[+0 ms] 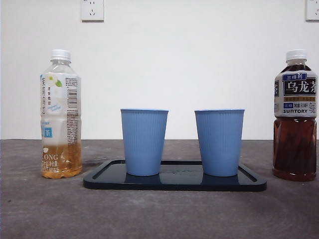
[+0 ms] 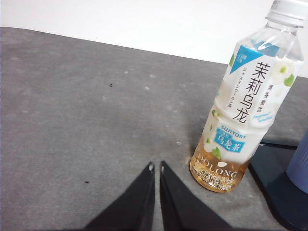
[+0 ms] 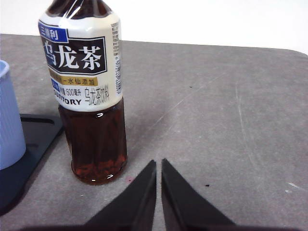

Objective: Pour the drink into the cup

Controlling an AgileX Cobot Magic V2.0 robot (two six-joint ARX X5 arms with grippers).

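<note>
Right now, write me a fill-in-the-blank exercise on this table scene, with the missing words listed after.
1. Two ribbed blue plastic cups stand on a flat ____ tray.
2. The clear plastic bottle of pale jasmine oolong tea is nearly ____.
3. The plastic bottle of dark oolong tea wears a ____ cap.
4. The left hand is shut on ____.

Missing words: black; empty; white; nothing

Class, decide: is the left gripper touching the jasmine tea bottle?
Apart. The left wrist view shows bare table between the left gripper and the jasmine tea bottle.
</note>
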